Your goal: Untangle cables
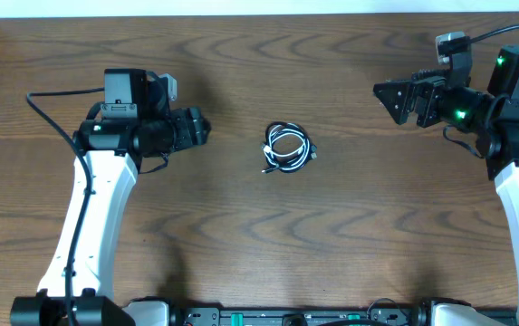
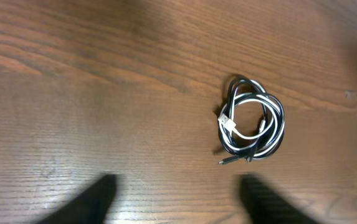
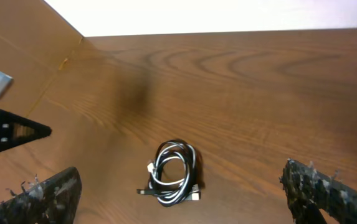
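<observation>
On the left side of the table (image 1: pixel 241 54), the left gripper (image 1: pixel 196 129) is pointed toward the centre. In its wrist view the jaws are seen standing apart, with nothing held between them. Near the middle of the table the cables (image 1: pixel 286 148) are found, black and white cords wound together in one small, flat coil that is touched by neither arm. The coil is close to round, so no clear long axis can be named. One small plug end (image 2: pixel 223 162) is seen poking out at the edge of the coil on the side toward the left gripper. From the left wrist view the coil is placed ahead of the jaws and off to the right of their gap, so a sideways correction is judged to be needed before any descent. Further right, the right gripper (image 1: pixel 395 98) is held wide open and empty, aimed back at the coil from the far side. The left gripper is judged slightly nearer, though the coil lies roughly between the two
</observation>
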`<state>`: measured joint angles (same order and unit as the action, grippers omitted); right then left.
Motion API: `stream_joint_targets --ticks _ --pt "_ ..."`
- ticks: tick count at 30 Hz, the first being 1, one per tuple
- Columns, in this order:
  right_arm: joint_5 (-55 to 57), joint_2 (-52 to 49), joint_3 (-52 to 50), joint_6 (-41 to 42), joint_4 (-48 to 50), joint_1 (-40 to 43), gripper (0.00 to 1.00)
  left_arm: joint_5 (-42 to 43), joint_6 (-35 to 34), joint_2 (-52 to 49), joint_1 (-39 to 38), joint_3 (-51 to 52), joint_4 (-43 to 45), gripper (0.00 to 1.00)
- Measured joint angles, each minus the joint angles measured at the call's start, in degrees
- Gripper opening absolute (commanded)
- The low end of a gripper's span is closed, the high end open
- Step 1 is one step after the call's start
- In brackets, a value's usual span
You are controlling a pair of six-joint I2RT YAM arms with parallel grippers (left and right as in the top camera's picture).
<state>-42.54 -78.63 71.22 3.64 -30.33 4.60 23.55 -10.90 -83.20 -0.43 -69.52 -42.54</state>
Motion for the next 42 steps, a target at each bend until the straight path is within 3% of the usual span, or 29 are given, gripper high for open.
stream_joint_targets --ticks 2,3,4,5,14,15,19,20,21,22,24,25,27,29,38,40,42 --pt "-0.2 -0.22 0.0 0.5 -0.17 0.0 0.67 0.33 -0.07 -0.55 0.0 0.0 -0.02 0.08" --pt "-0.35 -0.37 0.0 0.63 -0.15 0.0 0.43 0.37 -0.31 -0.92 0.0 0.0 -0.04 0.07" --pt "-0.35 -0.5 0.0 0.83 -0.17 0.0 0.04 0.44 -0.83 -1.2 0.0 0.0 -0.09 0.07" --pt "-0.35 -0.55 0.0 0.94 -0.22 0.0 0.01 0.55 -1.33 -1.57 0.0 0.0 -0.28 0.07" --pt "-0.83 -0.7 0.0 0.2 -0.11 0.0 0.02 0.57 -7.45 -3.28 -2.14 0.02 -1.6 0.07" --pt "-1.16 -0.7 0.0 0.0 0.24 0.0 0.15 0.59 -8.61 -3.28 -2.78 0.0 -1.77 0.07" --pt "-1.66 -0.7 0.0 -0.66 1.51 0.0 0.19 0.61 -10.58 -3.28 -5.18 0.02 -1.03 0.08" --pt "-1.68 -0.7 0.0 -0.68 1.53 0.0 0.22 0.61 -10.8 -3.28 -5.73 0.02 -0.42 0.08" --pt "-1.68 -0.7 0.0 -0.7 1.53 0.0 0.32 0.61 -11.26 -3.28 -6.27 0.02 0.37 0.08" --pt "-1.68 -0.72 0.0 -0.9 1.49 0.0 0.49 0.63 -11.5 -3.28 -6.71 0.02 0.94 0.22" --pt "-1.84 -0.87 0.0 -0.96 1.38 -0.02 0.54 0.7 -12.28 -3.28 -7.65 0.02 2.25 0.54" --pt "-1.86 -1.14 0.0 -1.2 1.4 -0.13 0.55 0.76 -12.94 -3.28 -7.89 0.02 2.6 0.64" --pt "-1.84 -1.88 0.02 -1.14 1.31 -0.57 0.57 0.74 -13.46 -3.28 -8.0 0.04 2.82 0.75" --pt "-1.88 -3.19 0.04 -1.14 1.22 -1.51 0.57 0.48 -14.38 -3.28 -8.0 0.04 2.89 0.79" --pt "-1.31 -10.34 0.04 -0.76 1.22 -8.92 0.64 0.09 -14.64 -3.28 -8.0 0.04 2.82 0.82" --pt "-0.57 -11.32 0.04 -0.7 1.22 -10.64 0.64 0.11 -14.64 -3.28 -8.0 0.04 2.82 0.71" --pt "0.44 -12.39 0.04 -0.61 1.27 -12.31 0.66 0.02 -14.73 -3.28 -8.0 0.04 2.82 0.45"
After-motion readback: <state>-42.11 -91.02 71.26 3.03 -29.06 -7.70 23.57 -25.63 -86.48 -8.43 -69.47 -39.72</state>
